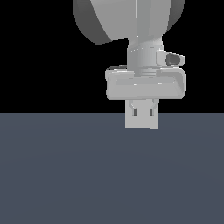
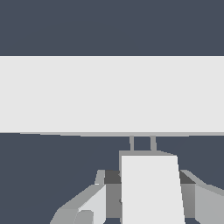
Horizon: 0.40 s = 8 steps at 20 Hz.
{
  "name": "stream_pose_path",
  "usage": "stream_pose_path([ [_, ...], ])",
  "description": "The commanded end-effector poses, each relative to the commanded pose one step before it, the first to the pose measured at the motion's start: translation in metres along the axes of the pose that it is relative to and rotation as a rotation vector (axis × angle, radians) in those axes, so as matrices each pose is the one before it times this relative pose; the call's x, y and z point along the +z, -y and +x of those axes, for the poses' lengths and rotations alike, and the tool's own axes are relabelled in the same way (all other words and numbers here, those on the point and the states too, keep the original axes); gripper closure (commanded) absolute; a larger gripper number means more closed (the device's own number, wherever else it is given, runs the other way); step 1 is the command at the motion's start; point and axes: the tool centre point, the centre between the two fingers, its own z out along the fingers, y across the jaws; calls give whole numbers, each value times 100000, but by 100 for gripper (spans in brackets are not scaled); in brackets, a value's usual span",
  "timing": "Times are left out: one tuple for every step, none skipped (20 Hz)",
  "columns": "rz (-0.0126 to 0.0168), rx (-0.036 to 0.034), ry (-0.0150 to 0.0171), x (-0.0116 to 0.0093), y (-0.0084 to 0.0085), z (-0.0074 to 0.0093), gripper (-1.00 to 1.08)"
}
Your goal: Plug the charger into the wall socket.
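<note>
**Tool holds the charger, prongs at the socket plate**

Tool (image 1: pixel 142 114) fingers, in the exterior view, hang straight down from the pale wrist body, set close together, with an off-white block behind and below them: the socket plate. It stands beyond the tool, and its lower edge hangs in front of the dark grey surface (image 1: pixel 65 175); whether it touches that surface cannot be told from here. The arm stands upright above, its wide link filling the top of the picture, the wrist squarely over the block. The charger cannot be made out in this view.

Seen from the wrist, the tool (image 2: pixel 148 197) grips the charger (image 2: pixel 151 188) on its two side faces, fingers (image 2: pixel 89 205) narrowed to the block's width. Two thin prongs (image 2: pixel 142 143) stick out of the charger's far end and reach the edge of the broad pale socket (image 2: pixel 109 94), which spans the whole picture. Whether they are already inside it is unclear.

By its look the charger is a small, stiff, light block with smooth flat sides, so it could slip or twist under a push. Flat side faces, held near the middle as here, seem the best hold. The prongs are slender and would likely bind if the charger were tilted.
</note>
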Motion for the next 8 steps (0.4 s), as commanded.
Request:
stream_pose_path([
  [-3, -2, -11, 134, 1, 658, 108],
  [0, 0, 0, 36, 1, 168, 108],
  [0, 0, 0, 29, 1, 133, 108],
  [0, 0, 0, 21, 2, 99, 108],
  [0, 0, 0, 14, 2, 64, 108],
  [0, 0, 0, 6, 2, 30, 108],
  [0, 0, 0, -1, 3, -4, 108],
  [-14, 41, 23, 12, -26, -15, 108],
])
